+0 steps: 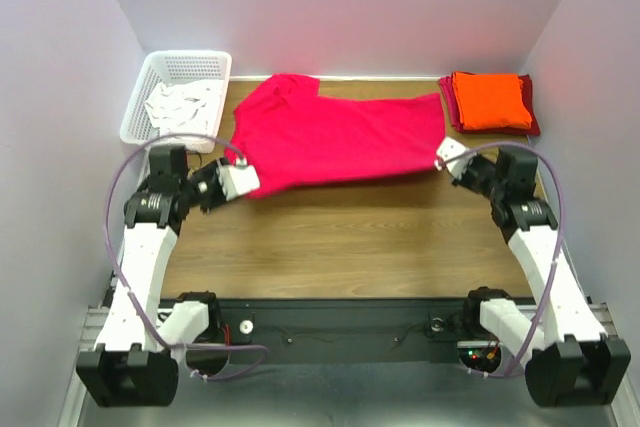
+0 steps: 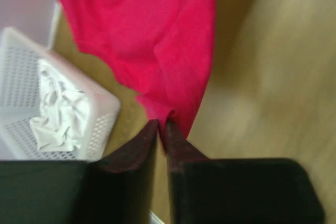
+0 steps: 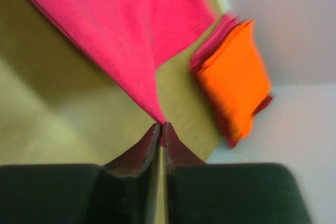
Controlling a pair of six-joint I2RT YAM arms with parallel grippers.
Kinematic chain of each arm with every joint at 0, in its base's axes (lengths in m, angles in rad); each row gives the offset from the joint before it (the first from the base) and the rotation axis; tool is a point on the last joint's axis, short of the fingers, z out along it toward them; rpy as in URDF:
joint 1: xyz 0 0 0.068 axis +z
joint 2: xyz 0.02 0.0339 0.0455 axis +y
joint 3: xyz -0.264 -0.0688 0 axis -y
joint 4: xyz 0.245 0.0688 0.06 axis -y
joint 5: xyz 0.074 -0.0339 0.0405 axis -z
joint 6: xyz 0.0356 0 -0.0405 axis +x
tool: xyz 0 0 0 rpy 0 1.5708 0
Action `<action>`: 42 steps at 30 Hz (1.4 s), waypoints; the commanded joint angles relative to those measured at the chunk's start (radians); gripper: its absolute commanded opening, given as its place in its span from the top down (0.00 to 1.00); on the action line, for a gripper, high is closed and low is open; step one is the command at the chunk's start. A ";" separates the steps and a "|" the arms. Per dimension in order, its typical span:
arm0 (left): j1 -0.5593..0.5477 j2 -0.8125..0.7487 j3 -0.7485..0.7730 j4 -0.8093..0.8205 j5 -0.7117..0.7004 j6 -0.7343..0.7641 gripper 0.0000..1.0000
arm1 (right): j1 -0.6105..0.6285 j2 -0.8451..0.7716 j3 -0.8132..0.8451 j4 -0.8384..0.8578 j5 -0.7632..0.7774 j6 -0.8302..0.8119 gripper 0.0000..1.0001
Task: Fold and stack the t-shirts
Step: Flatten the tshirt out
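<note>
The pinkish-red t-shirt [image 1: 335, 137] lies spread across the far half of the wooden table, its near edge held up. My left gripper [image 1: 243, 173] is opening at its near left corner; in the left wrist view the cloth [image 2: 152, 40] runs up from my gripper [image 2: 161, 125]. My right gripper [image 1: 445, 158] is shut on the near right corner; the right wrist view shows the cloth [image 3: 115, 30] pulled taut from my shut gripper [image 3: 161, 125]. The folded orange t-shirt [image 1: 490, 100] lies on the folded darker red t-shirt [image 1: 451, 107] at the far right corner, and both show in the right wrist view [image 3: 236, 77].
A white perforated basket [image 1: 176, 95] holding white cloth stands at the far left corner; it also shows in the left wrist view [image 2: 47, 103]. White walls close the table on three sides. Bare wood [image 1: 340, 237] lies between the shirt and the arm bases.
</note>
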 commanded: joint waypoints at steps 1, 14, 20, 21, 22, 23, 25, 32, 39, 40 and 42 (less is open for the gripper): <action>0.004 -0.115 -0.078 -0.396 0.021 0.277 0.19 | -0.010 -0.147 -0.052 -0.297 0.003 -0.177 0.78; 0.004 0.143 0.017 -0.080 0.018 -0.134 0.40 | -0.010 0.228 0.167 -0.430 -0.053 0.040 0.39; 0.004 0.490 0.176 0.134 -0.042 -0.365 0.56 | -0.007 0.548 0.396 -0.418 -0.047 0.279 0.55; 0.004 0.520 0.190 0.143 -0.053 -0.380 0.57 | -0.007 0.579 0.408 -0.418 -0.047 0.292 0.56; 0.004 0.543 0.202 0.142 -0.047 -0.390 0.57 | -0.007 0.599 0.416 -0.418 -0.049 0.303 0.58; 0.004 0.564 0.224 0.095 -0.025 -0.363 0.58 | -0.009 0.633 0.422 -0.418 -0.049 0.324 0.58; -0.006 0.598 0.229 -0.016 0.037 -0.310 0.56 | -0.006 0.650 0.415 -0.418 -0.049 0.344 0.59; -0.133 0.574 0.048 0.013 -0.007 -0.324 0.45 | -0.005 0.690 0.372 -0.418 -0.031 0.383 0.59; -0.234 0.627 -0.011 0.077 -0.070 -0.399 0.39 | -0.006 0.690 0.364 -0.415 -0.024 0.383 0.59; -0.249 0.630 -0.014 0.082 -0.077 -0.404 0.39 | -0.007 0.690 0.361 -0.415 -0.023 0.381 0.59; -0.257 0.644 -0.015 0.085 -0.087 -0.408 0.39 | -0.006 0.690 0.359 -0.415 -0.023 0.380 0.59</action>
